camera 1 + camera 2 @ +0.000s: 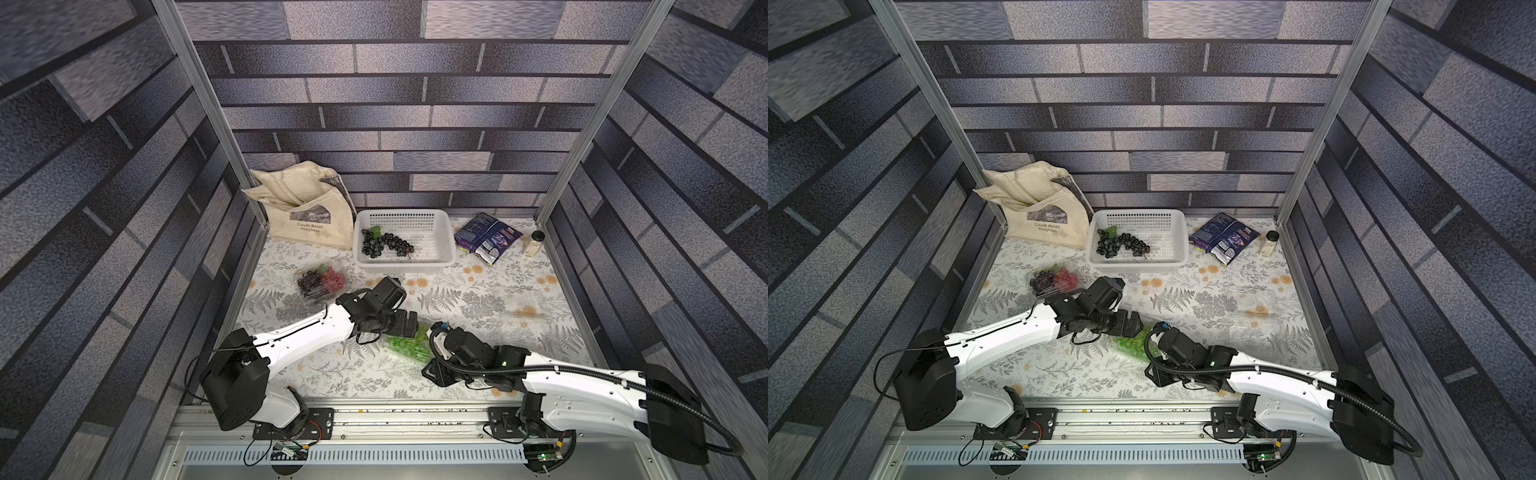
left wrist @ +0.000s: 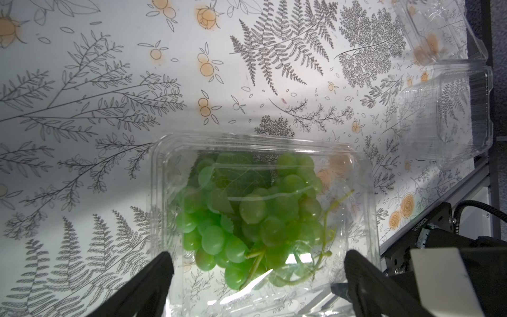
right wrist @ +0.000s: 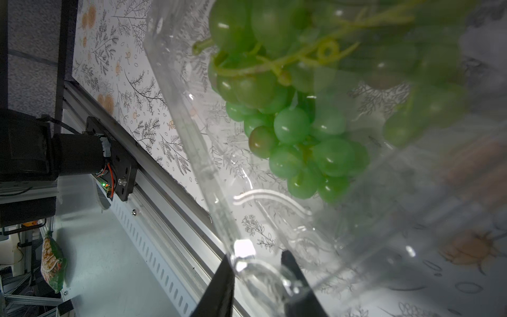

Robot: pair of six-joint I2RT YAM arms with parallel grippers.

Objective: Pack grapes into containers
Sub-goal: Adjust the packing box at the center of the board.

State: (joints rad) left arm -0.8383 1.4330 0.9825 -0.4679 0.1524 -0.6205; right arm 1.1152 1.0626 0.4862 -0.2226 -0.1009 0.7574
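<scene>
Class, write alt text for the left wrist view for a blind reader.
A clear plastic clamshell container holding a bunch of glossy green grapes sits on a fern-and-flower printed tablecloth, just ahead of the wide-open left end effector. An empty clear clamshell lies open farther off.

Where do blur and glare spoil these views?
Right wrist: the nearest grapes are out of focus, with glare on the box rim between the fingers. Left wrist: mostly sharp, one bright reflection on the lid. Both top views: the empty box barely shows against the patterned cloth.
</scene>
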